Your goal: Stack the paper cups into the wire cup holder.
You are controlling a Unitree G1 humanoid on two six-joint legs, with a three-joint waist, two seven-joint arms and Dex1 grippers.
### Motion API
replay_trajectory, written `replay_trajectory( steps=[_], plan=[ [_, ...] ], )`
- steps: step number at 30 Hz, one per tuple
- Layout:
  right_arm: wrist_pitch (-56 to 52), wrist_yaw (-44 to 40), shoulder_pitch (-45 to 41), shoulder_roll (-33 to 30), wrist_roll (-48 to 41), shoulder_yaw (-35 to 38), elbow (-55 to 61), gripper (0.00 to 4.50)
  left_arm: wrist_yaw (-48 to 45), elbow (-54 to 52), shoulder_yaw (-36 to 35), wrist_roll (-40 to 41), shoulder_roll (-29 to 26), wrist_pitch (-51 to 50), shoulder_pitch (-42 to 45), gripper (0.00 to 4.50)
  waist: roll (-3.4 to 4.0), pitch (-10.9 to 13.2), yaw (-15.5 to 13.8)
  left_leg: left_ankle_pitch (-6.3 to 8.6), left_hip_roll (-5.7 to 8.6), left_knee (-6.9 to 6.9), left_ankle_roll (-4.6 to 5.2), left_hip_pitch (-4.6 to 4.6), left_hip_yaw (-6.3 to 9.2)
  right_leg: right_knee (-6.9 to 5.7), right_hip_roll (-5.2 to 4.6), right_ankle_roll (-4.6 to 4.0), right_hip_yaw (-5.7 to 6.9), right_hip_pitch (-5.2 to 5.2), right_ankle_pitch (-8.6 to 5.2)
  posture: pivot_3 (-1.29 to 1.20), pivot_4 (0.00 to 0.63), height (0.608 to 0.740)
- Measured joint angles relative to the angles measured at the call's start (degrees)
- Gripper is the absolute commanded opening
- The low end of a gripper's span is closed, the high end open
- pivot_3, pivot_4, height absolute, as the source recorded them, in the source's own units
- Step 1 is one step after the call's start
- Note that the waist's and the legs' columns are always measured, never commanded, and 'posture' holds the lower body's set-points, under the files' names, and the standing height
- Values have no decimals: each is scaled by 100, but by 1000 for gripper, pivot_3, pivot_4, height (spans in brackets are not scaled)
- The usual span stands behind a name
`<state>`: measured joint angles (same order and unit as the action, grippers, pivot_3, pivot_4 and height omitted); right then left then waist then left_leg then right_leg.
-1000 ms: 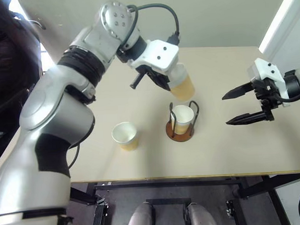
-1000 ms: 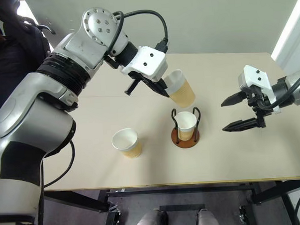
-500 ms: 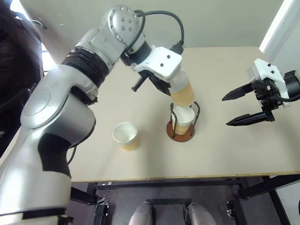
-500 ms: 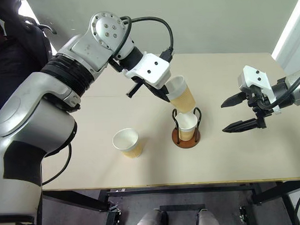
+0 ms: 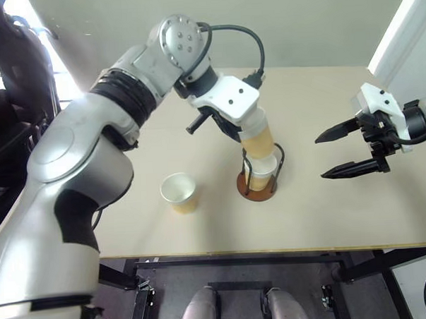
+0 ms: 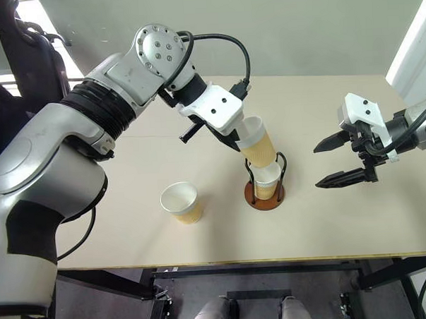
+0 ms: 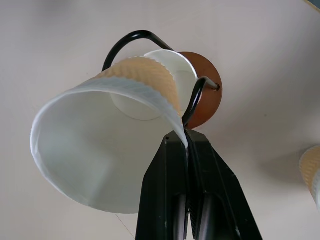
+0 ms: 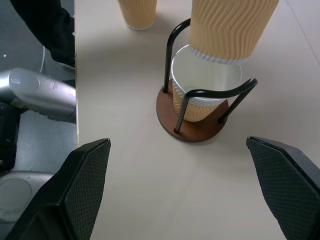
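Left tool (image 7: 186,150) clamped on a paper cup's (image 6: 257,145) rim just above the cup (image 8: 200,90) in the wire holder (image 8: 192,131), right tool (image 5: 348,148) spread apart, third cup (image 5: 179,192) on the bench (image 5: 321,211)

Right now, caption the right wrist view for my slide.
Held cup poised over cup in wire holder.

Three paper cups (image 6: 258,143), one wire cup holder (image 6: 264,194), one table (image 6: 343,217), two grippers (image 6: 333,160)
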<state>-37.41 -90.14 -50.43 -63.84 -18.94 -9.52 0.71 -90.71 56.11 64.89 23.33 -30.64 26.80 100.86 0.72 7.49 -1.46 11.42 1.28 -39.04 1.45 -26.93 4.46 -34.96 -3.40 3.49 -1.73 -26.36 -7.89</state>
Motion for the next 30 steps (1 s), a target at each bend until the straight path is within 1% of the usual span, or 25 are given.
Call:
replay_trajectory(
  steps=[20,21,22,23,25,26,27,30],
  plan=[
    [-47,104,-11,4,1,0,23,4500,0,-86,186,0,19,72,-77,75,0,0,-5,1,-2,0,1,0,3,2,-6,2,-2,1,-1,0,150,740],
    [-47,111,-10,4,1,0,23,4500,0,-88,198,0,24,64,-77,435,0,0,-9,1,-3,-1,1,-1,6,2,-8,2,-4,1,-1,0,150,740],
    [-47,115,-11,4,1,0,24,4500,0,-88,204,0,30,62,-77,610,1,0,-6,1,-1,0,1,-1,4,2,-5,2,-2,1,-1,0,150,740],
    [-47,116,-10,4,1,0,25,4500,0,-90,205,-1,37,62,-77,902,0,0,-7,1,-2,-1,1,-1,5,2,-6,2,-2,2,-1,0,150,740],
    [-47,119,-11,4,1,0,27,4500,0,-112,208,0,41,61,-76,1557,0,0,-7,2,0,0,1,-1,5,2,-5,2,-1,1,-1,0,150,740],
    [-47,120,-10,4,2,0,27,4500,0,-133,215,0,41,61,-77,1981,0,0,-7,2,0,0,1,-1,4,2,-4,2,-1,2,-1,0,150,740],
    [-47,122,-10,4,2,0,27,4500,-1,-148,223,1,41,61,-77,2250,0,0,-9,2,-1,-1,1,-2,6,2,-6,2,-3,2,-1,0,150,740],
    [-46,124,-10,4,3,0,26,4500,-1,-192,230,6,42,61,-76,3310,1,0,-8,2,-1,0,1,-2,5,3,-5,2,-2,2,-1,0,150,740]
  ],
)
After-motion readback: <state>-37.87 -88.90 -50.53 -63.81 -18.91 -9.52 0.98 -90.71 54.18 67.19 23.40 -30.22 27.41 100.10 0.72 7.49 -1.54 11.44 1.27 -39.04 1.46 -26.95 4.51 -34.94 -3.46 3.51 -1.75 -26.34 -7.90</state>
